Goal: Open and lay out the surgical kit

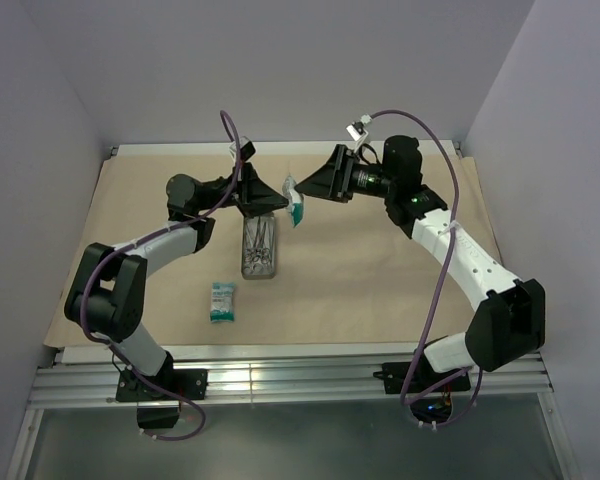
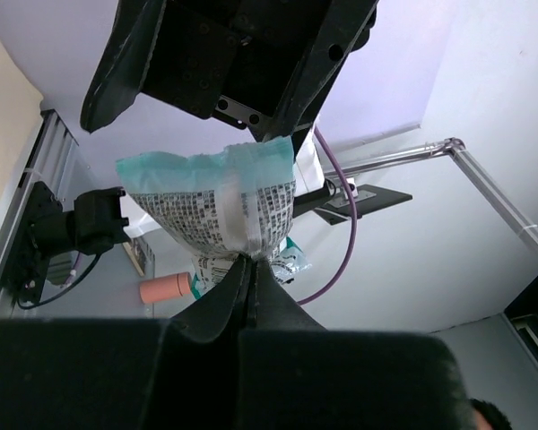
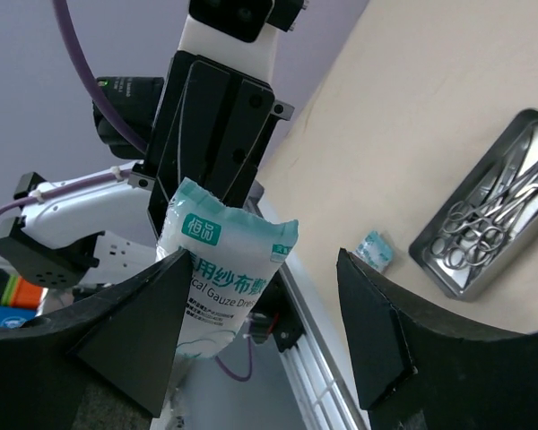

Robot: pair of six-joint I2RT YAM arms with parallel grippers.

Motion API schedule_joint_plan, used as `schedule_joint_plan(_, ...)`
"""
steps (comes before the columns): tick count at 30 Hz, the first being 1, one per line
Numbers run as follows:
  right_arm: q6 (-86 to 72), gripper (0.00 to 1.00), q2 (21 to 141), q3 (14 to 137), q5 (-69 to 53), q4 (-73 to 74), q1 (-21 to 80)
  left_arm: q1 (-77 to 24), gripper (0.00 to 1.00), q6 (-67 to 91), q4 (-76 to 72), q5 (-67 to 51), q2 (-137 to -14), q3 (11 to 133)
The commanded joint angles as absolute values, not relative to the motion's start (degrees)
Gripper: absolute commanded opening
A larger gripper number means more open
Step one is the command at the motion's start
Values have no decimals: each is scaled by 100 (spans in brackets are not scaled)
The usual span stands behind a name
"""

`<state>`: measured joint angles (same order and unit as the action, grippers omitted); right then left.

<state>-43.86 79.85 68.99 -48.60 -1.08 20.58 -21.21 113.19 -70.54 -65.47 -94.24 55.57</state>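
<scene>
- Packet [image 1: 295, 200] hangs mid-air near the tray [image 1: 259, 274], left fingers [image 2: 220, 309] clenched on its middle, seemingly for a handover.
- Right fingers [image 3: 377, 331] released, straddling it; drape [image 1: 380, 270] lies spread flat below.

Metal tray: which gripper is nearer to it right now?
Left. The left gripper, shut on a raised packet, hangs by the far end of the tray. The open right gripper sits farther off to the tray's right, across that packet.
</scene>
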Motion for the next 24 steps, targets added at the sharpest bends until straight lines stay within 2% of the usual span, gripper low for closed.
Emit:
schedule_joint_plan(1, -4851, 73, 7875, 6610, -5080, -869, 2250, -2224, 0, 11278, -8202, -6539, -9334, 5564)
schedule_joint_plan(8, -5413, 74, 7814, 6346, -5185, -1415, 2294, -2224, 0, 10065, -6630, -6644, -9001, 5642)
schedule_joint_plan(14, -5354, 75, 7813, 6389, -5256, -1372, 2364, -2224, 0, 9607, -6117, -6680, -8982, 5687)
schedule_joint_plan(20, -5203, 69, 7735, 6363, -5212, -1151, 2417, -2215, 0, 9466, -5951, -6662, -9018, 5625)
schedule_joint_plan(24, -5133, 59, 7726, 6398, -5177, -1020, 2417, -2197, 1, 9133, -5617, -6671, -8930, 5555)
